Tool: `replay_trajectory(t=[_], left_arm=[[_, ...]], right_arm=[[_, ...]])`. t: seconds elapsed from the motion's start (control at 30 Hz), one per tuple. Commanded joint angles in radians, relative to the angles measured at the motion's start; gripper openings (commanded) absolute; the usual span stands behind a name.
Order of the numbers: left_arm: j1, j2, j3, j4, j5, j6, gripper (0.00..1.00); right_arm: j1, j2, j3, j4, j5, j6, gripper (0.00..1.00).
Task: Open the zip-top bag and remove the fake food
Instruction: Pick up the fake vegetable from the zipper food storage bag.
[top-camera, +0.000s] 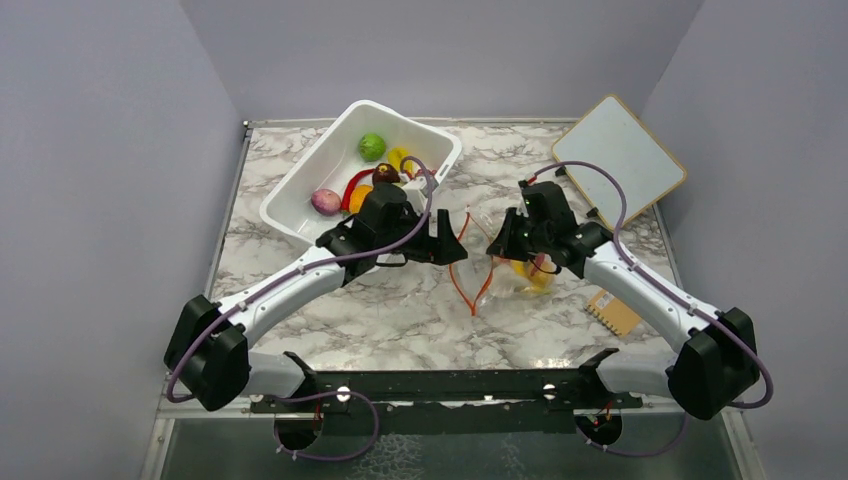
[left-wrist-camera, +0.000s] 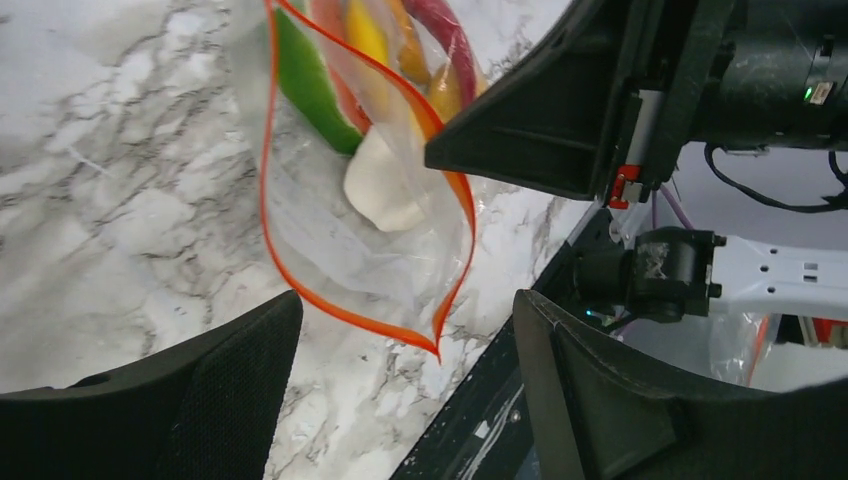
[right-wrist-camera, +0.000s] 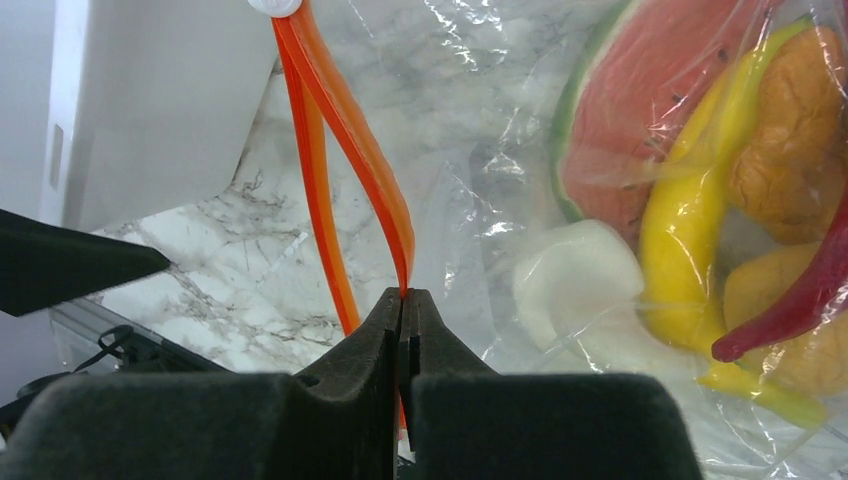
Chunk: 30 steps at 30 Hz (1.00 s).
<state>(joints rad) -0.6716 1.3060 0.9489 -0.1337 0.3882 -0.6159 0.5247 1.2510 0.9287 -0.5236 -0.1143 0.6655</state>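
On the marble bench (top-camera: 400, 310), nearest the arm bases, a small tan card (top-camera: 612, 312) lies off to the right, apart from the work.

Beyond it, mid-bench, the two hands face each other with the zip-top bag (left-wrist-camera: 330, 240) between them. The right hand (right-wrist-camera: 402, 300) is pinched fully closed on the orange zip strip (right-wrist-camera: 350, 130), gripping the bag's right lip. The left hand (left-wrist-camera: 405, 310) stands wide open with nothing in it. The mouth is parted into a narrow loop whose long axis runs from near to far. Its near corner comes to a point just ahead of the gap between the left fingers, and its free left lip lies just beyond the left fingertip. The left hand is therefore the nearer one to that loose lip. In my judgement the next move turns on it closing on that lip, or reaching through the loop, while the right keeps the other side taut.

The fake food (right-wrist-camera: 700, 200) sits bunched in the bag's belly, to the right of the mouth and under the right arm. It comprises a watermelon slice (right-wrist-camera: 640, 110), a yellow banana, rounded orange pieces (right-wrist-camera: 790, 150), a red curved piece (right-wrist-camera: 800, 300) and a white lump (right-wrist-camera: 575, 275) closest to the opening. None of it is out yet.

Farther back on the left, the white tub (top-camera: 300, 185) holds a green lime (top-camera: 372, 146), a purple onion (top-camera: 326, 201) and a few red, yellow and orange pieces. At the far right a white board (top-camera: 620, 160) leans in the corner.
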Motion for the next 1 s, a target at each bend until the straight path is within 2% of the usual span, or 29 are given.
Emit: replay_trajectory(t=[0.0, 0.3, 0.5, 0.63, 0.9, 0.97], left_arm=[[-0.063, 0.038, 0.007, 0.087, -0.034, -0.035, 0.78], [-0.123, 0.122, -0.011, 0.155, -0.082, -0.125, 0.64], [-0.185, 0.212, 0.035, 0.18, -0.089, -0.16, 0.56], [-0.195, 0.252, 0.032, 0.149, -0.151, -0.21, 0.44], [-0.195, 0.33, 0.053, 0.137, -0.177, -0.242, 0.43], [-0.195, 0.343, 0.048, 0.157, -0.162, -0.246, 0.43]], right_arm=[[0.006, -0.032, 0.049, -0.053, -0.039, 0.05, 0.01], [0.006, -0.094, 0.04, -0.074, -0.026, 0.098, 0.01], [0.006, -0.109, 0.004, -0.019, -0.086, 0.14, 0.01], [0.006, -0.117, 0.004, -0.022, -0.085, 0.147, 0.01], [0.006, -0.124, 0.033, -0.012, -0.126, 0.149, 0.01], [0.006, -0.129, 0.041, -0.01, -0.124, 0.142, 0.04]])
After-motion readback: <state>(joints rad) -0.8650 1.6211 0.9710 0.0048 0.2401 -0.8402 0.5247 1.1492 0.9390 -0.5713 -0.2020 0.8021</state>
